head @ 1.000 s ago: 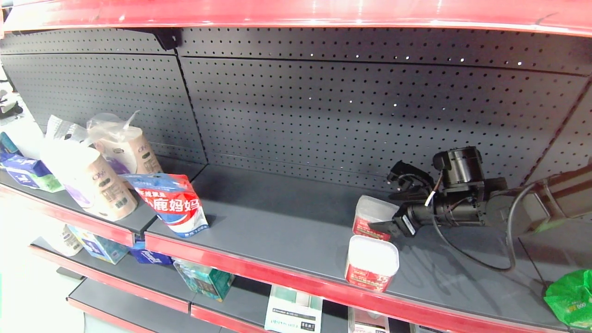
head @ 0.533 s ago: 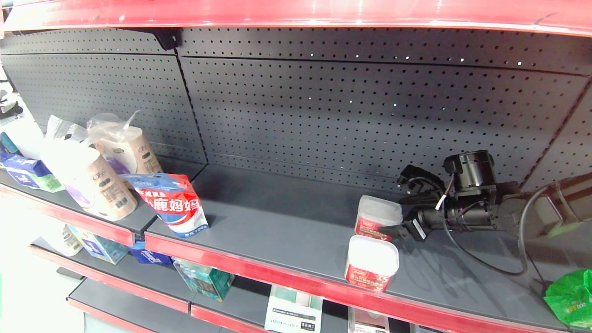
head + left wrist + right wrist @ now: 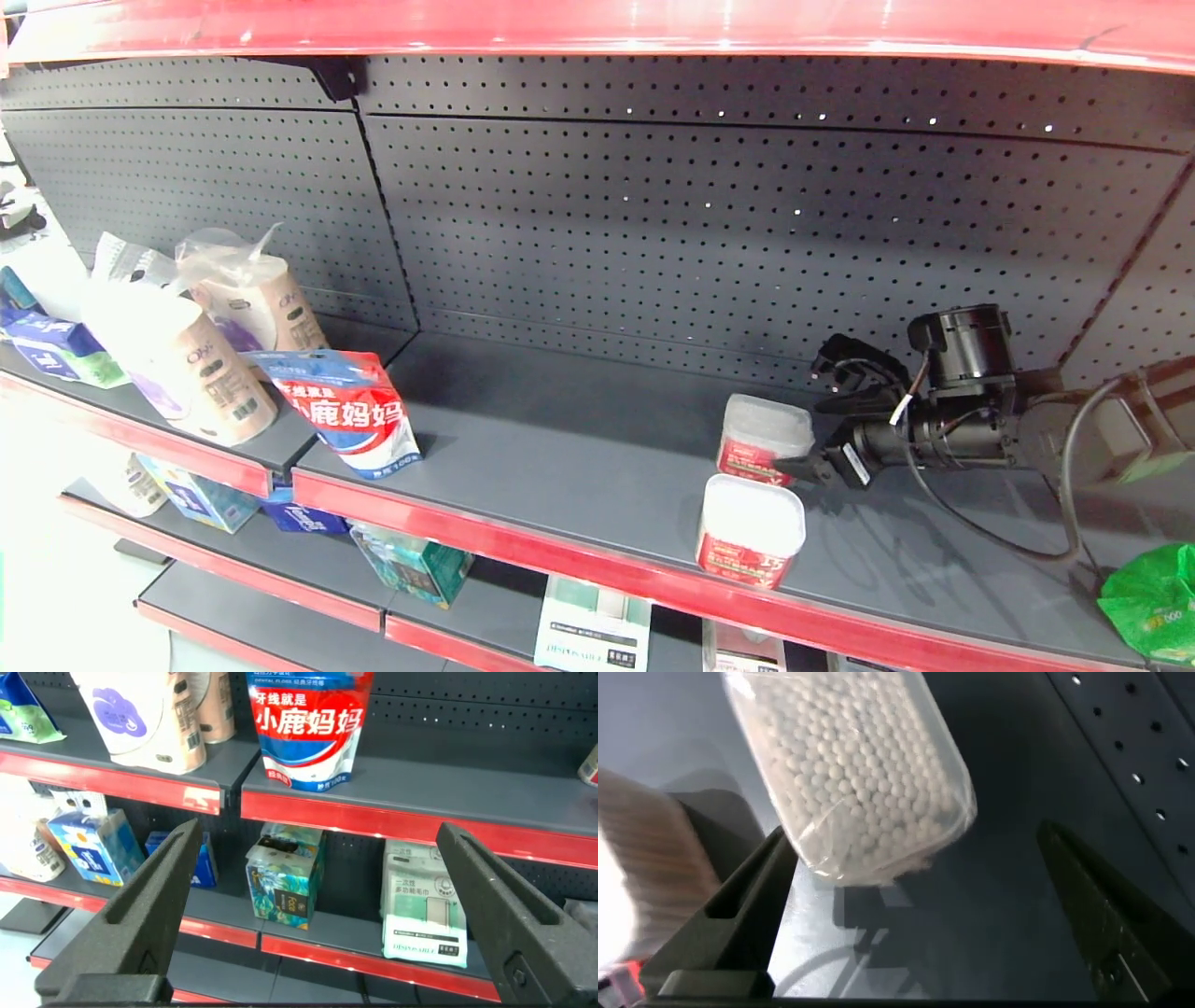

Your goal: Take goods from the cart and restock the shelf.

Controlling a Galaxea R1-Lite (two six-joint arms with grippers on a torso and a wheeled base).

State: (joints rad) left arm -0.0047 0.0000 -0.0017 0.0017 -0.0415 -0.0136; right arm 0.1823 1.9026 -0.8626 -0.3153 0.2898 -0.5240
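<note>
1. The rear cotton-swab box [image 3: 764, 437] stands upright on the grey shelf [image 3: 579, 439], towards its right part. It sits just behind a second, matching box [image 3: 750, 530] at the red front edge.
2. The right hand [image 3: 810, 411] is level with the rear box on its right side, with its two fingers spread wide and gripping nothing. In the right wrist view the box's clear side, packed with white swab tips, lies between and beyond the fingers.
3. One dark fingertip [image 3: 771, 863] sits right at the box's lower corner. It may just touch it, but the angle does not settle that.
4. The front box [image 3: 626, 868] is a pale blur cut off at the frame edge in the right wrist view.
5. The left hand [image 3: 318, 835] hangs lower down in front of the shelving, with its fingers wide apart and nothing between them. It faces a teal carton [image 3: 285, 877] and a white-and-green pack [image 3: 425, 910] on the shelf below.
6. Farther left on the upper shelf stand a red, white and blue pouch [image 3: 350, 411] and wrapped paper rolls [image 3: 177, 359].
7. A green bag [image 3: 1153, 602] is cut off at the far right.
</note>
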